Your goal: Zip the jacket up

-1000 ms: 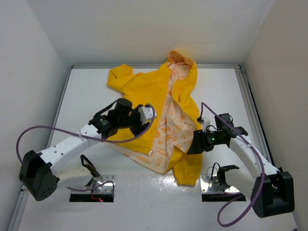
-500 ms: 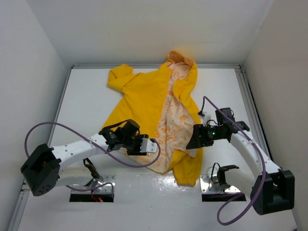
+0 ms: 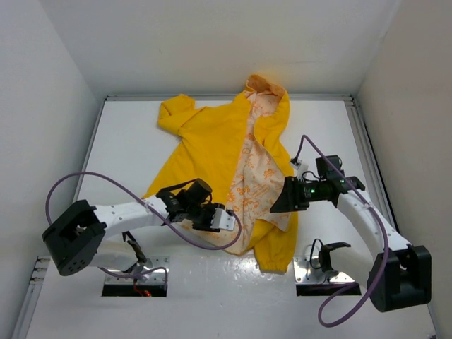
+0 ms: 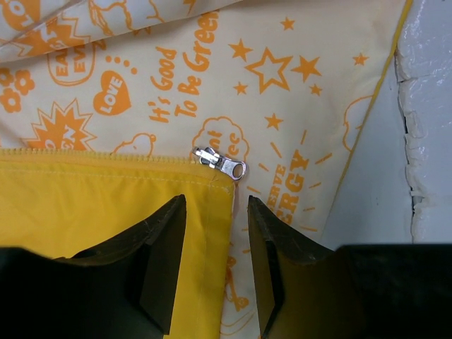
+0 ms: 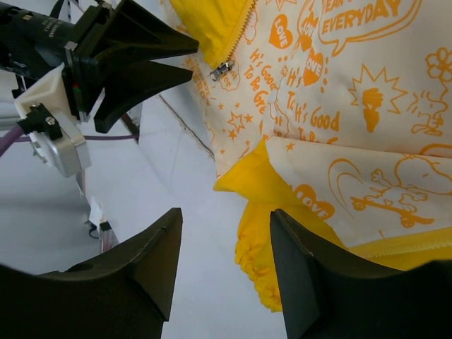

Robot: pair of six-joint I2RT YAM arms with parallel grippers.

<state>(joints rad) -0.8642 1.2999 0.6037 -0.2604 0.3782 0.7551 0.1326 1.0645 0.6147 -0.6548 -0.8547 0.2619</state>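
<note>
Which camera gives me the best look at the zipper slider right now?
Left wrist: the zipper slider lies sharp and central at a corner of the jacket, just ahead of the open left gripper. Right wrist shows it small, near the top. In the top external view it is too small to make out.

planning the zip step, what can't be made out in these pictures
Top view: small silver zipper slider too small to see beside the left gripper.
Right wrist view: second zipper track of the bright-yellow hooded rain jacket cut off by frame edge and right gripper.
</note>
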